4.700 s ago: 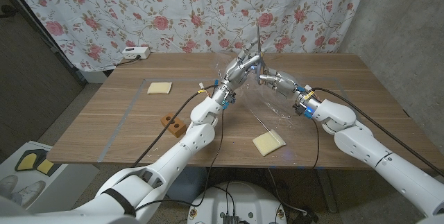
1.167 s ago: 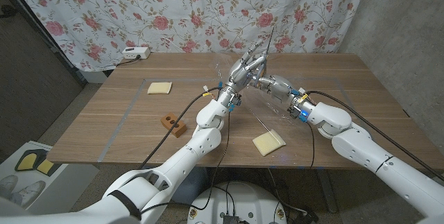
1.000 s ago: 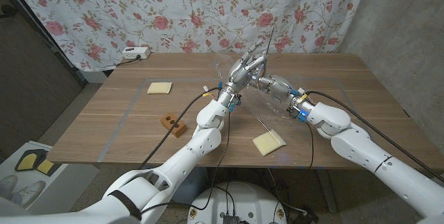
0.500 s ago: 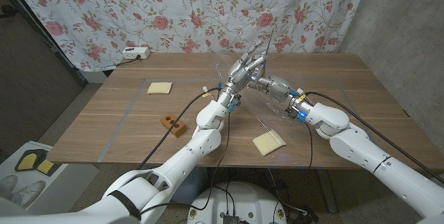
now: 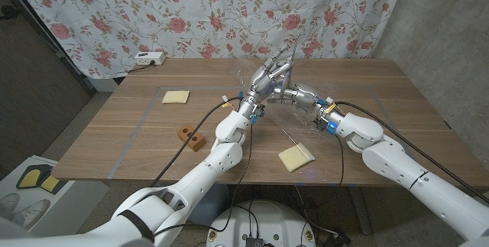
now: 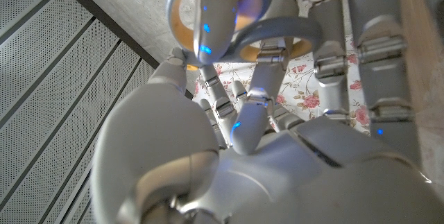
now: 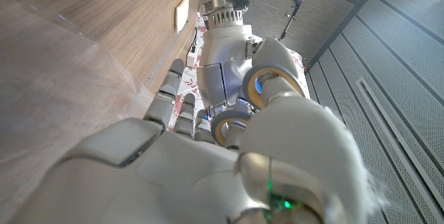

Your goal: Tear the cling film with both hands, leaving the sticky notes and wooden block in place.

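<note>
- Both hands meet raised over the far middle of the bench: left hand with fingers fanned upward, right hand reaching in from the right, fingertips at the left hand's palm side.
- Cling film: barely visible. A faint clear sheet with glints seems to hang from the hands down toward the bench, just right of the near sticky note pad. Edges can't be traced.
- Left hand state: fingers spread in the head view; whether the thumb and a finger pinch film, cannot tell. Left wrist view gives finger backs against the right hand's parts and the scissors' handle rings.
- Right hand state: fingers partly curled toward the left hand; it holds scissors, thumb and a finger through the handle rings.
- Judgement: step in hand is settling the scissors on the right hand's fingers with the left hand's help.
- To do it well: keep the right thumb and finger well through the rings, steady the scissors with the left hand, then draw it away only once they sit firmly.
- Keep the hands above the bench; trailing film near the pad could drag it.
- Second sticky note pad sits far left of the hands, wooden block nearer and left; both well apart from the film.
</note>
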{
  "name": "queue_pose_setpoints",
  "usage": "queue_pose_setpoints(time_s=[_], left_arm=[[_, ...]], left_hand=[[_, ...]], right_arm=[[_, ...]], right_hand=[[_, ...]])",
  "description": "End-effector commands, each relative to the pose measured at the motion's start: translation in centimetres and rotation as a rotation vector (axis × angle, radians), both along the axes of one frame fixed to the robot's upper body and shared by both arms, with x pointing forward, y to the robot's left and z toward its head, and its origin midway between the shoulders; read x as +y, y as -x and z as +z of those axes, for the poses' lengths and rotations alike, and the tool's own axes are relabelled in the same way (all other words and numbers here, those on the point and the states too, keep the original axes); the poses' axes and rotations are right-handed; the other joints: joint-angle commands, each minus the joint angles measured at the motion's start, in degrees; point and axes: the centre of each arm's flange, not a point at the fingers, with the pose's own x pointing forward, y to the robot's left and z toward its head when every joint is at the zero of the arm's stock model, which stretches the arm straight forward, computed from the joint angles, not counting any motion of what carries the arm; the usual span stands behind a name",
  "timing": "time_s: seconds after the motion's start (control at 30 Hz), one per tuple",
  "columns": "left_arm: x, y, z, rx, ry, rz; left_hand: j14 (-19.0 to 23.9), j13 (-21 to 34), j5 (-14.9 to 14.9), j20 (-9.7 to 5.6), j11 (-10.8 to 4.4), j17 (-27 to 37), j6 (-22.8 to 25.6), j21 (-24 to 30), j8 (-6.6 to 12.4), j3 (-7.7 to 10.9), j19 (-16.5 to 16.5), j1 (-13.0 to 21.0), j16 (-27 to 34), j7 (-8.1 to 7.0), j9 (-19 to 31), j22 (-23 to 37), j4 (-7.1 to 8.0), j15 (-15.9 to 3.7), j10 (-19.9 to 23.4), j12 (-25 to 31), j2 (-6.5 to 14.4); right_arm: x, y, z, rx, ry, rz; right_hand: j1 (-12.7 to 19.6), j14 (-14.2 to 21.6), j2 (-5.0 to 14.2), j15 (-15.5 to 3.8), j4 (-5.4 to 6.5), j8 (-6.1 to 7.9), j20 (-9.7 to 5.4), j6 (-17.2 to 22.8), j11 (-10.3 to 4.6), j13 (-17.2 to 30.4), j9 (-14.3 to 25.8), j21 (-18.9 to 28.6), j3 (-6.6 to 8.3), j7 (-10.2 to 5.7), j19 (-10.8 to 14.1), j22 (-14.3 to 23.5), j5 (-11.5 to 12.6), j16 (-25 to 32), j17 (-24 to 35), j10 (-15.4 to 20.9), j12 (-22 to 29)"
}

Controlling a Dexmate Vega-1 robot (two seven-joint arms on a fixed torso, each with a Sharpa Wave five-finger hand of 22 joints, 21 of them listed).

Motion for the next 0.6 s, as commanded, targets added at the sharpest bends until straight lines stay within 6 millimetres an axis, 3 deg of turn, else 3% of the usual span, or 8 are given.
queue_pose_setpoints(time_s=[0.03, 0.17, 0.3, 0.4, 0.47, 0.53, 0.6], left_arm=[[0.20, -0.08, -0.14, 0.004, -0.001, 0.004], [0.24, -0.14, -0.11, 0.006, -0.004, 0.004], [0.26, -0.19, -0.17, 0.009, -0.006, 0.003], [0.33, -0.22, -0.18, 0.010, -0.006, 0.004], [0.36, -0.23, -0.18, 0.010, -0.007, 0.004], [0.42, -0.26, -0.20, 0.011, -0.006, 0.003], [0.47, -0.29, -0.23, 0.012, -0.006, 0.004]], left_hand=[[0.5, 6.9, 0.2, -0.22, -0.77, 0.2, 0.7, 0.3, 0.20, 0.42, -0.2, 1.6, 0.5, 0.00, 0.2, 0.1, 0.61, -1.46, 1.0, 0.3, 1.0], [0.6, 6.8, 0.2, -0.22, -0.77, 0.2, 0.8, 0.3, 0.15, 0.40, -0.2, 1.6, 0.6, 0.01, 0.2, 0.1, 0.67, -1.40, 1.0, 0.2, 1.1], [0.6, 6.9, 0.2, -0.25, -0.76, 0.2, 0.8, 0.3, 0.09, 0.39, -0.2, 1.6, 0.6, 0.01, 0.2, 0.1, 0.68, -1.37, 1.0, 0.3, 1.1], [0.6, 6.9, 0.2, -0.21, -0.76, 0.2, 0.7, 0.3, 0.05, 0.44, -0.2, 1.6, 0.6, 0.00, 0.2, 0.1, 0.69, -1.34, 1.0, 0.3, 1.1], [0.7, 6.9, 0.2, -0.23, -0.76, 0.2, 0.7, 0.3, 0.02, 0.40, -0.2, 1.6, 0.6, 0.00, 0.2, 0.1, 0.71, -1.30, 1.0, 0.3, 1.0], [0.6, 6.8, 0.2, -0.23, -0.76, 0.3, 0.7, 0.3, -0.01, 0.38, -0.2, 1.6, 0.6, 0.00, 0.2, 0.1, 0.71, -1.34, 1.0, 0.2, 1.0], [0.7, 6.8, 0.2, -0.22, -0.76, 0.3, 0.7, 0.3, -0.03, 0.39, -0.2, 1.6, 0.6, 0.00, 0.2, 0.1, 0.71, -1.35, 0.9, 0.2, 1.0]], right_arm=[[0.31, -0.08, -0.09, 0.014, -0.008, 0.030], [0.39, -0.13, -0.15, 0.022, -0.015, 0.042], [0.48, -0.19, -0.28, 0.033, -0.027, 0.052], [0.49, -0.19, -0.23, 0.040, -0.030, 0.055], [0.53, -0.17, -0.16, 0.038, -0.018, 0.053], [0.59, -0.25, -0.12, 0.045, -0.017, 0.066], [0.66, -0.28, -0.16, 0.048, -0.012, 0.071]], right_hand=[[1.6, 6.3, 0.35, -3.58, -0.10, 0.13, -2.63, -1.1, -1.02, 0.4, 1.3, 1.9, -0.79, -0.02, 7.0, 0.0, 1.1, 2.9, 1.3, 1.6, 0.5], [3.8, 11.7, 1.58, -6.26, -0.47, 0.13, -4.31, -1.3, -1.31, 0.4, 2.0, 2.6, 0.07, 0.29, 9.9, 0.0, 3.2, 5.5, 2.5, 4.3, 1.3], [4.7, 15.9, 2.22, -7.68, -0.40, 0.07, -5.40, -1.4, -1.69, 0.4, 2.5, 3.1, 1.15, 0.66, 11.6, 0.1, 5.5, 7.1, 3.4, 6.0, 1.7], [5.2, 18.9, 2.31, -9.34, -0.46, -0.01, -6.41, -1.5, -2.11, 0.5, 2.6, 3.5, 1.13, 0.80, 12.8, 0.2, 7.0, 9.1, 5.1, 6.9, 2.0], [5.9, 21.0, 2.14, -10.95, -0.52, 0.01, -7.23, -1.6, -2.72, 0.7, 3.0, 3.8, 0.53, 0.94, 13.5, 0.3, 8.4, 11.5, 7.6, 8.8, 2.7], [6.3, 21.9, 2.07, -11.63, -0.40, -0.10, -8.41, -2.0, -3.75, 1.1, 3.3, 4.2, 0.15, 0.90, 13.9, 0.5, 9.8, 12.9, 9.5, 12.8, 4.3], [6.4, 22.7, 1.96, -11.59, -0.25, -0.38, -8.69, -2.9, -4.60, 1.6, 3.5, 4.6, -0.14, 0.77, 14.2, 0.7, 10.7, 13.8, 10.8, 16.4, 5.8]])
